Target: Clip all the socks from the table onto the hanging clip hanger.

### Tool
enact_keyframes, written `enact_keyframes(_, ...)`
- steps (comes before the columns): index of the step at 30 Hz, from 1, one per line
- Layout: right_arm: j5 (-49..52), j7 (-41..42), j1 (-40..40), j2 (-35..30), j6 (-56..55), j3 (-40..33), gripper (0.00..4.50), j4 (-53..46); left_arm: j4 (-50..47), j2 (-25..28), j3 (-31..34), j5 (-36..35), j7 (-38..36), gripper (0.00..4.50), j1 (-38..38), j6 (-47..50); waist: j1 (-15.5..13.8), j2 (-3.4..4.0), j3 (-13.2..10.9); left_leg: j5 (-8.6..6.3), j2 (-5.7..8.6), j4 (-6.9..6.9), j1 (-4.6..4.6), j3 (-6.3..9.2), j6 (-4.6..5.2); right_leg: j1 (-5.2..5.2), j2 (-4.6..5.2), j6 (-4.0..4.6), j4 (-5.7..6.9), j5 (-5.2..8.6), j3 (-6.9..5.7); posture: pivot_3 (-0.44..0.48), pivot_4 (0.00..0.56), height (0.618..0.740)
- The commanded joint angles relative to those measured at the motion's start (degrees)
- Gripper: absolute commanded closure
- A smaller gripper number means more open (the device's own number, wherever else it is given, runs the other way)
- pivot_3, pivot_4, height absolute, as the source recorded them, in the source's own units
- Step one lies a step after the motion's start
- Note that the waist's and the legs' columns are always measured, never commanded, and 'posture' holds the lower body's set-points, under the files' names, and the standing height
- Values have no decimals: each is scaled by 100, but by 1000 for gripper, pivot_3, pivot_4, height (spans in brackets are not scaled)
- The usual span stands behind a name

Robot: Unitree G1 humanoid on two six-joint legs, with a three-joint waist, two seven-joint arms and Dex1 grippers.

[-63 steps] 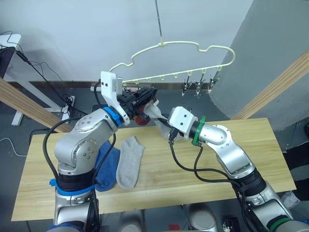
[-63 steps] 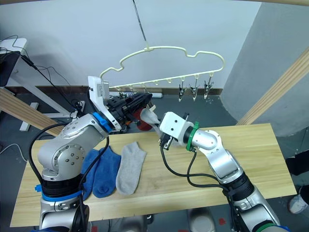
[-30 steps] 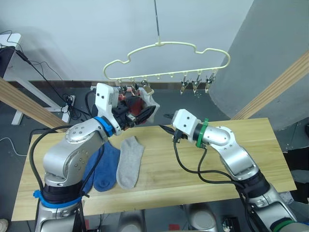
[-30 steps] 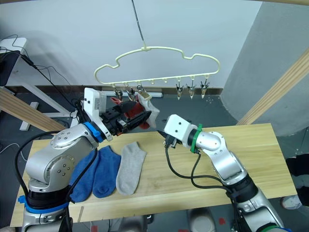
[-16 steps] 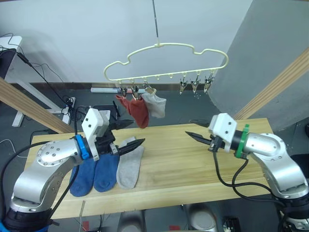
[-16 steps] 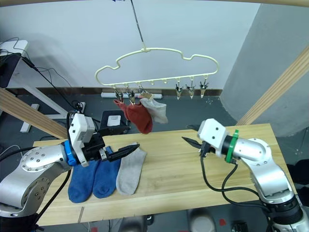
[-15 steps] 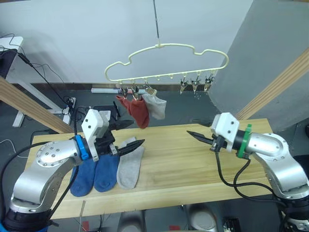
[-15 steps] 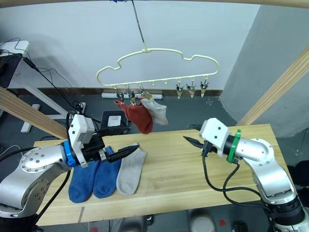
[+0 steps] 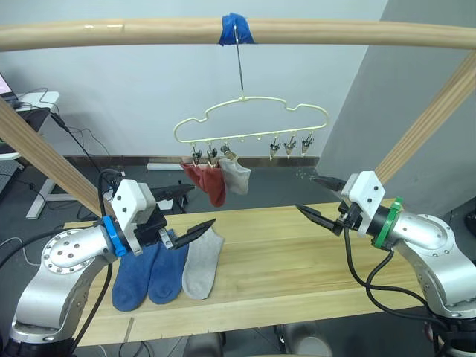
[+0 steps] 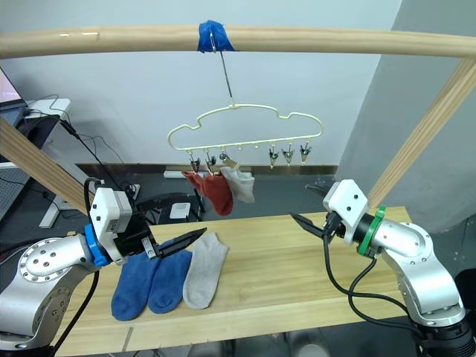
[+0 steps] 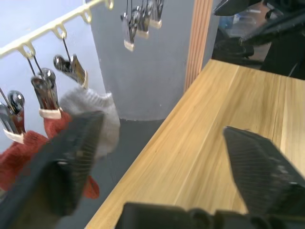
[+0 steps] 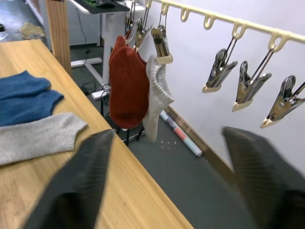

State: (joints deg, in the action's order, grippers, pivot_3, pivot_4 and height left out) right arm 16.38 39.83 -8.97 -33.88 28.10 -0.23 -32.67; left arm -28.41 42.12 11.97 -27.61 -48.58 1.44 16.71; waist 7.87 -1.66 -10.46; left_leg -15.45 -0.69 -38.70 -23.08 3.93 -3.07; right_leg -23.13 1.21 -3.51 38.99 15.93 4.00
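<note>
While you look across the room from your left, you see a pale grey wall, a slanted round wooden pole [image 9: 44, 160] and a white desk [image 9: 33, 100] with cables trailing to the dark floor. Your counter [image 9: 297, 256] is a long top of light wood planks with a smooth grain.

At its left end lie two blue socks [image 9: 145, 271] side by side, soft knit, with a light grey sock [image 9: 199, 260] touching the nearer blue one, all flat and toes toward you. Your left hand [image 9: 190, 214] hangs just above them, its two black fingers spread apart and holding nothing.

Above the middle, a round wooden crossbar [image 9: 335, 33] carries a strip of blue tape [image 9: 236, 28], and the long hook of the clip hanger [image 9: 249, 123] hangs from it. That hanger is thin pale-gold wire with a wavy top. On its left clips hang two rust red socks [image 9: 208, 178] and one light grey sock [image 9: 238, 177], bunched together; the three metal clips [image 9: 290, 145] to the right are bare.

Your right hand [image 9: 318, 199] hovers over the counter's right part, fingers parted and empty.
</note>
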Motion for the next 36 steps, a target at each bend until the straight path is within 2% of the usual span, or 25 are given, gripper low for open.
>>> enact_keyframes(1, -99, -311, -94, 128, 151, 156, 31, -157, 23, -134, 72, -4, 205, 0, -180, -49, 5, -2, 84, 0, -1, 0, 7, -4, 0, 5, -3, 0, 0, 0, 4, -132, 38, 740)
enact_keyframes(7, -330, -1113, -268, 622, 724, 453, 31, -248, 121, -84, -11, -184, 112, 0, -374, 281, 23, 8, 323, 7, -11, -1, 25, -8, 6, 13, -18, 2, 5, -1, 12, -138, 7, 740)
enact_keyframes(13, -528, -1509, -131, 910, 881, 682, 31, -295, 384, -150, -108, 76, -62, 0, -574, -135, 26, 29, 482, 8, -10, -1, 26, -10, 5, 16, -19, 3, 4, -1, 14, -139, 0, 740)
enact_keyframes(18, -713, -1714, -276, 1264, 735, 1077, 31, -37, 556, -176, -184, 133, -215, 0, -531, -342, 37, 32, 520, 8, -10, -1, 38, -10, 6, 28, -20, 3, 5, -1, 14, -137, 0, 740)
enact_keyframes(24, -869, -1976, -653, 1869, 700, 1361, 31, 522, 573, -221, -153, 52, -332, 0, -455, -458, 65, 31, 528, 7, -13, 1, 118, -10, 7, 104, -24, -6, 1, 8, 15, -132, 2, 740)
enact_keyframes(29, -1046, -2351, -1013, 2400, 586, 1337, 31, 1122, 625, -245, -86, 33, -346, 0, -457, -571, 57, 35, 528, 8, -14, 1, 121, -7, 7, 105, -25, -3, 3, 6, 15, -132, 27, 740)
enact_keyframes(36, -1192, -2763, -1239, 2836, 713, 1241, 31, 1322, 667, -194, -13, -90, -397, 0, -457, -549, 50, 53, 508, 7, -14, 20, 121, -8, 8, 100, -24, 5, -2, 5, 16, -141, 82, 740)
